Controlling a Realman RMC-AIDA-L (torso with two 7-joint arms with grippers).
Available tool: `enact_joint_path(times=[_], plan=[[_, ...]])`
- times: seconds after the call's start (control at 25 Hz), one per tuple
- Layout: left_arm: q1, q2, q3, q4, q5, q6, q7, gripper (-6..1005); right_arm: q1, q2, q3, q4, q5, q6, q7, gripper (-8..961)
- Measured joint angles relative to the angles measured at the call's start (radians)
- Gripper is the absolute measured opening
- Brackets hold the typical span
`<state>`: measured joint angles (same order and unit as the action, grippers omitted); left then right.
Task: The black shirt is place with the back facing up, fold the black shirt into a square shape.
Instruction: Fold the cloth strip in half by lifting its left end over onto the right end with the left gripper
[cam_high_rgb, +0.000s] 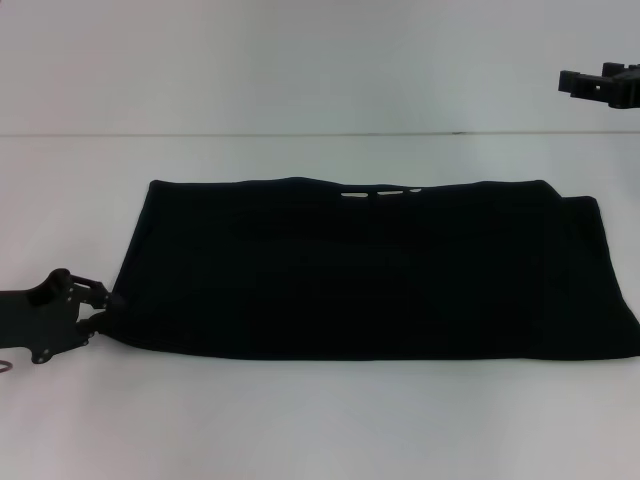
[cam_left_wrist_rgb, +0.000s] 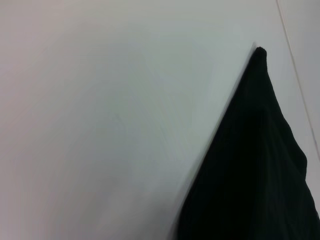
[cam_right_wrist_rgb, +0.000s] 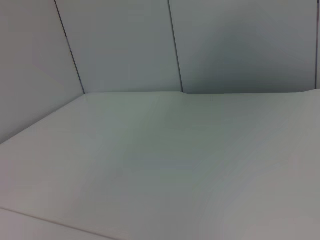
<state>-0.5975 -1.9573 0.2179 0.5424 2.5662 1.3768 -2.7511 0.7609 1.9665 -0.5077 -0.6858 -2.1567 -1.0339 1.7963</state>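
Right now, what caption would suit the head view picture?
Left gripper at the near-left corner of the folded black shirt on the white table; right gripper raised far right.

Shirt (cam_high_rgb: 370, 270) flat on table (cam_high_rgb: 300, 420)

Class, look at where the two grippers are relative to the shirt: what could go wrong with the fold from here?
1. The left gripper is at the black shirt's near left corner; a thin pinch might slip, or catch only one layer.
2. The right gripper is raised far from the cloth, so a one-sided pull could drag the shirt across the table and skew the fold.
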Motion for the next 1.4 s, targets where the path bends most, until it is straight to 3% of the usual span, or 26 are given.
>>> enact_joint_path(times=[0.4, 0.8, 1.04, 1.24, 1.4], plan=[[0.002, -0.002, 0.005, -0.007, 0.000, -0.021, 0.017, 69, -0.003, 0.001, 0.000, 0.000, 0.000, 0.000, 0.000, 779], [0.012, 0.001, -0.009, 0.009, 0.001, -0.016, 0.082, 30, -0.005, 0.002, 0.000, 0.000, 0.000, 0.000, 0.000, 778], [0.033, 0.012, -0.080, 0.025, -0.001, 0.004, 0.170, 29, -0.005, 0.003, 0.000, 0.000, 0.000, 0.002, 0.000, 778], [0.074, 0.016, -0.088, 0.089, -0.001, 0.016, 0.196, 29, -0.004, 0.002, 0.000, 0.000, 0.000, 0.004, 0.000, 778], [0.114, 0.033, -0.133, 0.168, -0.007, 0.036, 0.203, 30, 0.000, 0.001, 0.001, 0.000, 0.000, 0.003, 0.000, 778]])
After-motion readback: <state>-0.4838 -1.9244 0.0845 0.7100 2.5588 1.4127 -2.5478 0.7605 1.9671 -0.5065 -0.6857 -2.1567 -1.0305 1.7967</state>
